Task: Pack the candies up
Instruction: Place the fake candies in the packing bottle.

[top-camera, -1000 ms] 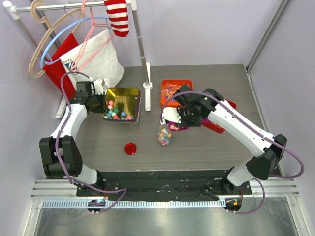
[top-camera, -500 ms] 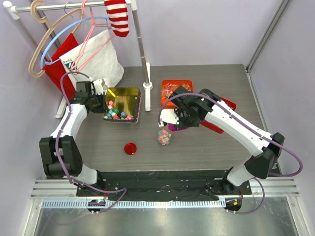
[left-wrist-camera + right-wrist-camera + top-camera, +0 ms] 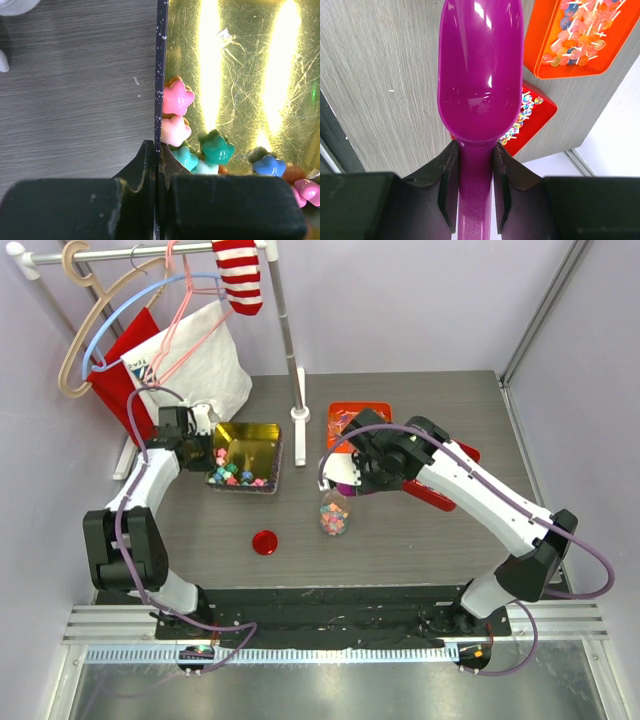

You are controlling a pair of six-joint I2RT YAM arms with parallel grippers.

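Observation:
Pastel candies (image 3: 177,100) lie heaped in the near part of a gold tin (image 3: 250,440). My left gripper (image 3: 159,160) is shut on the tin's thin dark side wall (image 3: 161,60), at the tin's left edge in the top view, left gripper (image 3: 205,447). A small clear jar (image 3: 335,516) with mixed candies stands uncapped mid-table, and its red lid (image 3: 264,541) lies to the left. My right gripper (image 3: 475,165) is shut on the handle of a purple scoop (image 3: 480,75). The scoop's bowl is empty and hangs just behind the jar, scoop (image 3: 345,488).
An orange tin (image 3: 542,55) of wrapped sweets and a red tin (image 3: 540,117) sit behind and right of the scoop. A rack pole's white base (image 3: 300,416) stands between the gold and orange tins. Hangers, a white bag (image 3: 200,365) and a striped sock hang back left.
My right gripper has drawn the scoop back a little from over the jar toward the tins. The gold tin has shifted slightly left in my left gripper's hold.

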